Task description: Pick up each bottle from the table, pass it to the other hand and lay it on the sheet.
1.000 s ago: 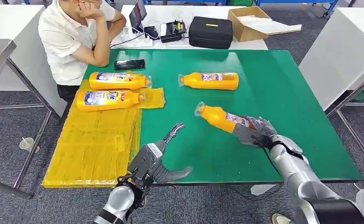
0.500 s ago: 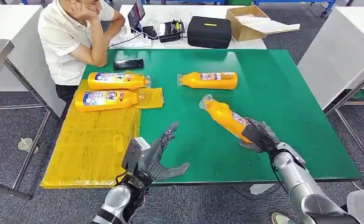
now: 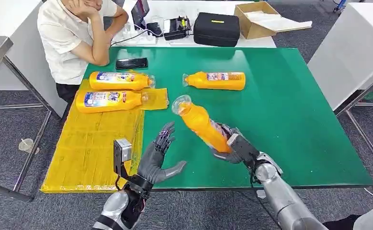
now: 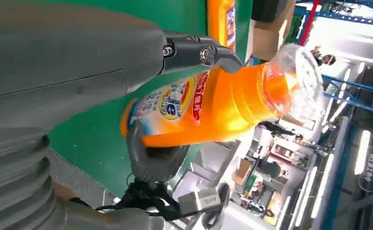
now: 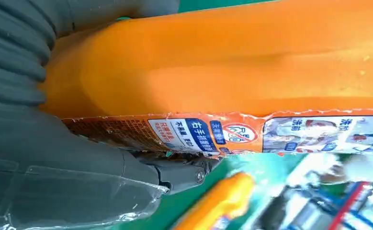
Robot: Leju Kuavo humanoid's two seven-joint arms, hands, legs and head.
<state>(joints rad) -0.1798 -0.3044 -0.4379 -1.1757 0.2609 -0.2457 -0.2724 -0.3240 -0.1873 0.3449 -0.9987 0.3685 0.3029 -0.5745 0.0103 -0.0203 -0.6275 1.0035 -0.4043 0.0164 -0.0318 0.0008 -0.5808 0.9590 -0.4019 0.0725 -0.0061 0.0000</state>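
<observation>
Gripping the orange bottle, right hand now lifted nearer the spread, empty left hand.

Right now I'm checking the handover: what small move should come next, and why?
Probably bring the left hand in to close on the bottle. The right hand holds the bottle by its base, lifted and tilted toward the left hand, which waits open and apart from it.

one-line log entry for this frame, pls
phase: handover | right hand: holds bottle, lifted, cap toward left | left hand: open, apart | sheet: two bottles | table: one
</observation>
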